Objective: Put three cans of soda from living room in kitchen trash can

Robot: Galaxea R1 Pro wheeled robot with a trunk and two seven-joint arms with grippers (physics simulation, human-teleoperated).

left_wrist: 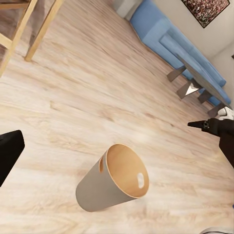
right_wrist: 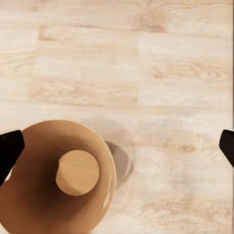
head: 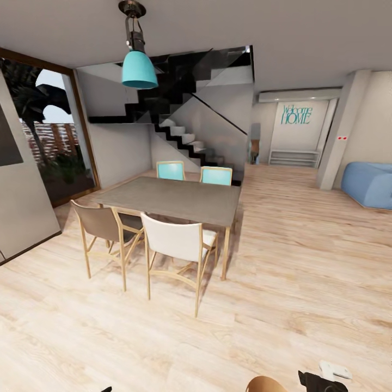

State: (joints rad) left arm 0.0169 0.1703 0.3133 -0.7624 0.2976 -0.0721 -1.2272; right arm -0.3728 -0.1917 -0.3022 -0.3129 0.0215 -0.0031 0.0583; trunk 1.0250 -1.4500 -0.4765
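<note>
**Bin on the open floor, no cans in sight**

A pale wood plank floor (head: 305, 272) is spread through an open room; a grey-topped dining table (head: 179, 198) with wooden-legged chairs (head: 174, 245) is set under a turquoise pendant lamp (head: 139, 68), a black staircase (head: 185, 125) is seen behind, and a blue sofa (head: 373, 182) lies at the right edge. The small round tapered bin, pale grey outside and brown within (left_wrist: 114, 185), is seen standing on the floor in the left wrist view and appears empty; in the right wrist view its brown inside (right_wrist: 53, 180) is looked into from above. The right claw (right_wrist: 117, 146) is spread wide and released above the floor, the bin partly between its tips; whether the left claw is released or clenched cannot be told. No soda cans can be made out.

The bin is judged light and easily knocked over should a claw tip or the base catch its rim; the chair legs could also be clipped in turning. Ample bare floor is left between table and sofa.
</note>
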